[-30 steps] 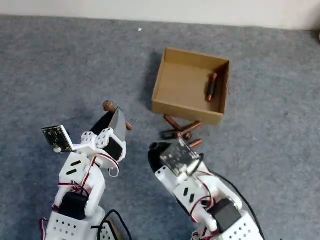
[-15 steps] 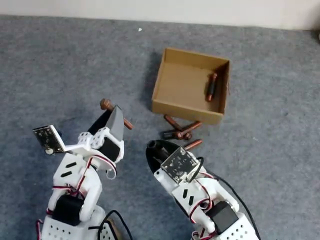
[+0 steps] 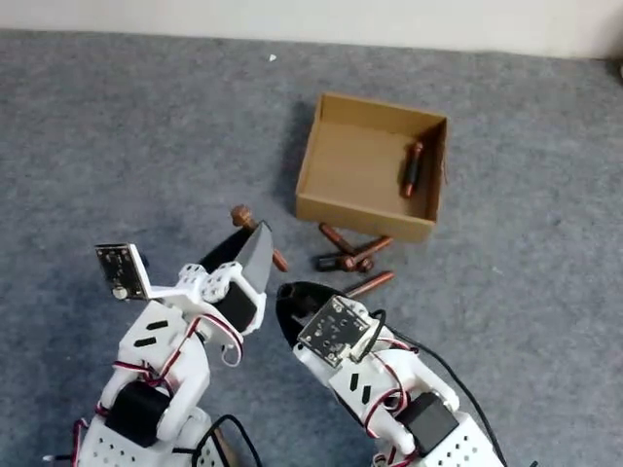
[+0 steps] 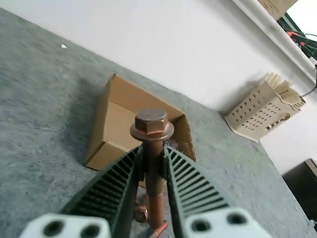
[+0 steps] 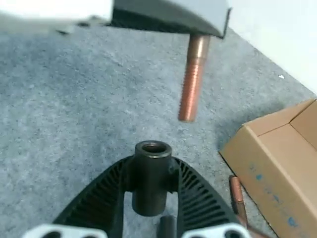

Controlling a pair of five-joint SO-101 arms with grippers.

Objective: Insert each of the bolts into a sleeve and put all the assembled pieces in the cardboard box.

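On tabletop point(image 3: 146, 126): box point(image 3: 362, 218) holds one assembled piece point(image 3: 412, 168). Left claw point(image 4: 153, 151) clenched on bolt point(image 4: 151, 124), tip just above and apart from sleeve point(image 5: 150, 191), which right claw point(image 5: 151, 166) grips upright. Loose pieces point(image 3: 348, 255) lie beside box wall. Judged: one done, second mid-join, rest waiting

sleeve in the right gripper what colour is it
The sleeve is dark grey, almost black; the right wrist view shows it best.
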